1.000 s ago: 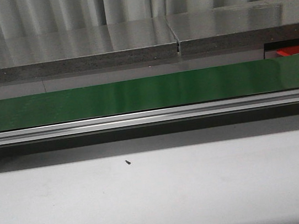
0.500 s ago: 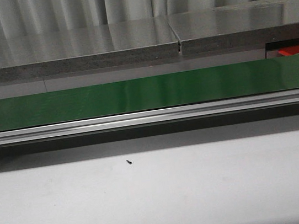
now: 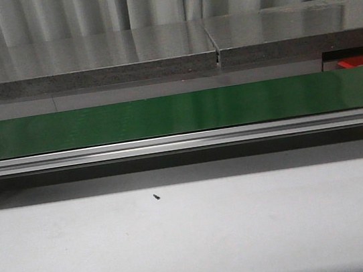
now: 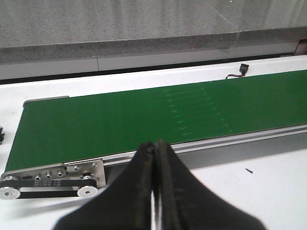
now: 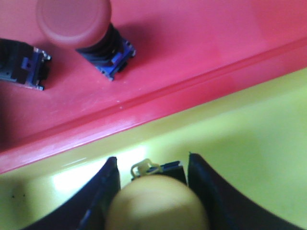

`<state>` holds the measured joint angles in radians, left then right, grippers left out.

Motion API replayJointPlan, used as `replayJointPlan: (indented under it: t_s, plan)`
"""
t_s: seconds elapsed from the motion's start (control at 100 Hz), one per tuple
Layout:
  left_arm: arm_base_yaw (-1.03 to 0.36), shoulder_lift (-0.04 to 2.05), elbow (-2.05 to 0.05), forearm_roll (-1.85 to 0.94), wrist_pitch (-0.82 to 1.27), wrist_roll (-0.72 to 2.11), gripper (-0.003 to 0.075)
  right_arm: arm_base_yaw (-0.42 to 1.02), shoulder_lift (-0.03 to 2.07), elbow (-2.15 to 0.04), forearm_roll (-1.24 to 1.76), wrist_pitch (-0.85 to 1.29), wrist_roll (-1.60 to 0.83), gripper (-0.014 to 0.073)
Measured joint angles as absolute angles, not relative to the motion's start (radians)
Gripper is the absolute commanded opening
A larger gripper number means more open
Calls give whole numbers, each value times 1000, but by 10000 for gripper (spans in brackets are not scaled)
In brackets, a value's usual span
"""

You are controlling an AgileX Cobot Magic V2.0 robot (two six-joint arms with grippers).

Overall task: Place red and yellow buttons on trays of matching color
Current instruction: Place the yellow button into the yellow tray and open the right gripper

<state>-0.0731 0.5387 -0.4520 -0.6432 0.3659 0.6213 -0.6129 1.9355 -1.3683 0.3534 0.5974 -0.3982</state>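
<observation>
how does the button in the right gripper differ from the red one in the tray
The yellow button sits between the right gripper's fingers over the yellow tray; the red button lies free, tipped over, in the red tray. The yellow cap fills the near view; the red one is farther off. Both have domed caps on dark bases.

Left gripper [image 4: 154, 163] closed and empty, above green belt [image 4: 144, 115] on white table [image 4: 268, 187], small black screw [image 4: 249, 170] nearby

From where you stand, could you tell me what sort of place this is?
Probably a small sorting or test bench: a long green conveyor belt on a white table, and a flat red tray beside a yellow tray holding push buttons.
</observation>
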Motion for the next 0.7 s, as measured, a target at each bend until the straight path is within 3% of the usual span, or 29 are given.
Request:
replayJointPlan:
  t_s: [0.21, 0.29, 0.39, 0.58, 0.7]
  plan:
    - [-73, 539, -452, -643, 366, 621, -19, -608, 1985, -1372, 385, 628, -430, -82]
    - [-73, 539, -452, -643, 366, 621, -19, -608, 1985, -1372, 387, 628, -434, -33]
    - [-73, 539, -452, -643, 366, 621, -19, -608, 1985, -1372, 393, 628, -436, 97]
    - [-73, 539, -452, -643, 366, 621, -19, -608, 1985, -1372, 393, 630, -438, 487]
    - [-73, 539, -452, -643, 366, 621, -19, -608, 1985, -1372, 393, 634, -438, 570]
